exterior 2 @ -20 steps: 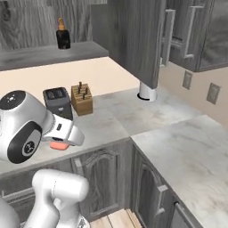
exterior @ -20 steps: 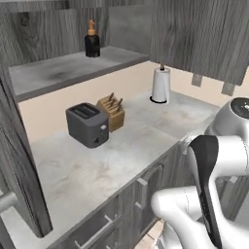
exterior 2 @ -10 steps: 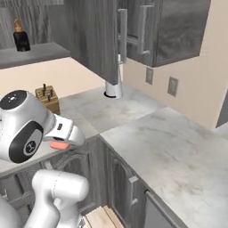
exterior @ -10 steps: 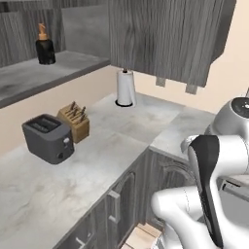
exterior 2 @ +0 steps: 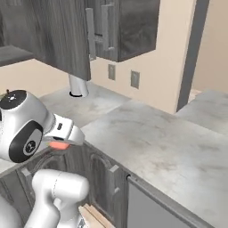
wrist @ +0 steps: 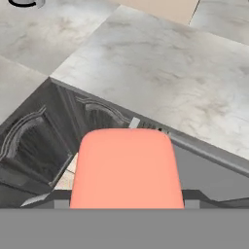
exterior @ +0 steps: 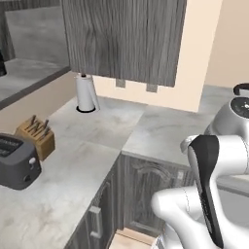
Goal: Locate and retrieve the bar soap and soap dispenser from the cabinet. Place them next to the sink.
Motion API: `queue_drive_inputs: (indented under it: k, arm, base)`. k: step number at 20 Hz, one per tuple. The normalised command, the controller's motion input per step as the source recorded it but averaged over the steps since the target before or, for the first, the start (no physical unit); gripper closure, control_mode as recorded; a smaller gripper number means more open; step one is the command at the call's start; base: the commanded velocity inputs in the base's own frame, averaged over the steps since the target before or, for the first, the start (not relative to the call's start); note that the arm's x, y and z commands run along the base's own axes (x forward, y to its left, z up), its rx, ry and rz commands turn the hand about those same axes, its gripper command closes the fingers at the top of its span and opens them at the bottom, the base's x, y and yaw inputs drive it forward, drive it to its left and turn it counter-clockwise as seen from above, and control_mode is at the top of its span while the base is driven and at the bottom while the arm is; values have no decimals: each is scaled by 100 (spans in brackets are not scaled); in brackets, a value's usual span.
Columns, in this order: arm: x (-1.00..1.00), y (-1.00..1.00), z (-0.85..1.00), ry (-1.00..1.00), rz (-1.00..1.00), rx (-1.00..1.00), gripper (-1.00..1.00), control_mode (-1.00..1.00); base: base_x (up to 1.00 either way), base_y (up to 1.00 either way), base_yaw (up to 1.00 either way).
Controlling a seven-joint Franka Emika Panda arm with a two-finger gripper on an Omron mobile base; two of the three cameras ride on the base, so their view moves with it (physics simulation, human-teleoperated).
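Holding the bar soap in my gripper, I have my fingers closed on its sides, and in the hand view the salmon-pink bar hangs over the front edge of the grey marbled counter, above the dark arched-panel lower doors. Taking the white paper-towel roll as my landmark, the cabinet hangs directly above it, the knife block and dark toaster stand on the counter well to its left in the left base view, and my soap sits low and well out in front of it.
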Motion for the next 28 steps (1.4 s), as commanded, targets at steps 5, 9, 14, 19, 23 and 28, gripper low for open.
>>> queue_drive_inputs:
  k: [5,9,14,19,23,28]
  arm:
    - [0,0,0,0,0,0,100,100]
    - [0,0,0,0,0,0,100,100]
    - [0,0,0,0,0,0,100,100]
    - [0,0,0,0,0,0,100,100]
    - [0,0,0,0,0,0,100,100]
    - [0,0,0,0,0,0,100,100]
  base:
    - [0,-28,-43]
    - [0,-34,-41]
    - [1,-44,-37]
    - [2,-43,-36]
    - [20,-23,-20]
    - [38,-42,-14]
